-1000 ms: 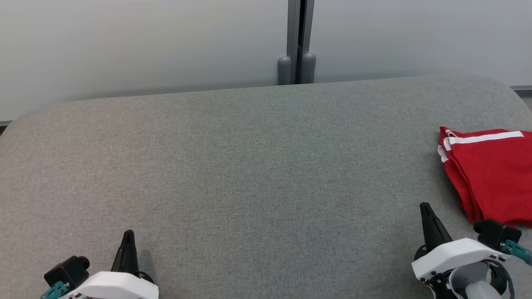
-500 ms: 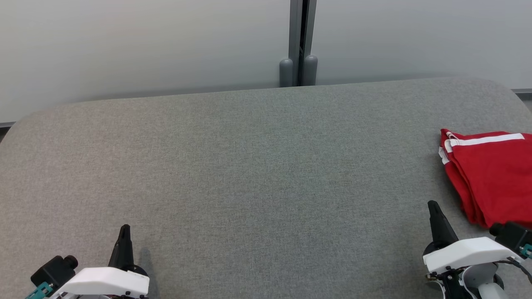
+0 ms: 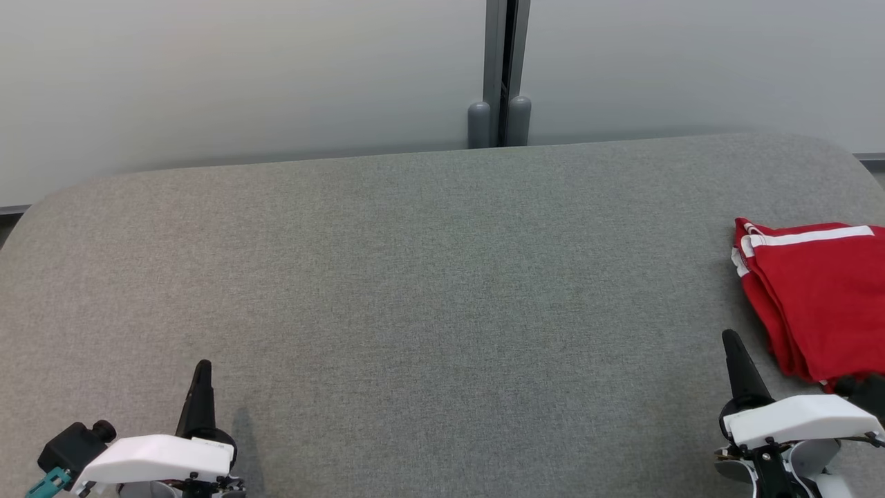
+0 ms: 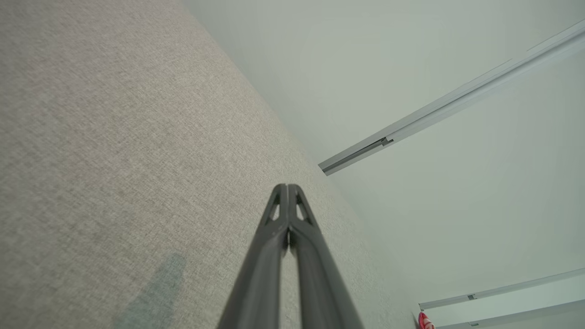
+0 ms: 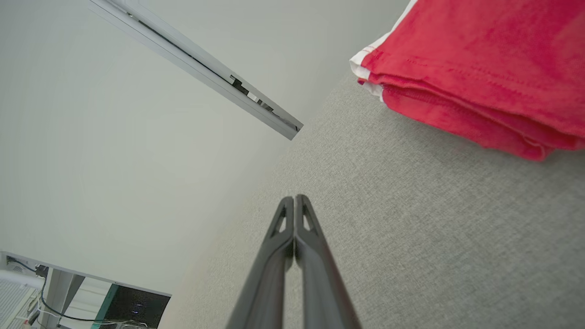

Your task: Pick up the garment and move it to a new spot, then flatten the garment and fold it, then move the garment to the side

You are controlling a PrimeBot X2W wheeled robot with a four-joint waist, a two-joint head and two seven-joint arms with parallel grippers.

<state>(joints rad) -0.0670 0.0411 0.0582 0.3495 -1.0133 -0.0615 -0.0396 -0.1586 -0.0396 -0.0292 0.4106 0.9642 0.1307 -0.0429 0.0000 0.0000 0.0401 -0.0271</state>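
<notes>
Left gripper [image 3: 202,370] sits at the lower left of the head view, its two dark fingers pressed together and pointing up the frame, low over the grey bench [image 3: 429,290]; the left wrist view shows the same closed tips [image 4: 288,188] with nothing between them. Right gripper [image 3: 733,342] mirrors it at the lower right, fingers also together and empty [image 5: 295,199]. The red garment [image 3: 823,297], folded, with a white stripe along its top edge, lies on the bench at the right edge of the frame, just above and beside the right gripper, apart from it. Since a second ago both grippers have risen a little and drifted slightly outward; the garment lies as it did, the whole picture having shifted slightly
</notes>
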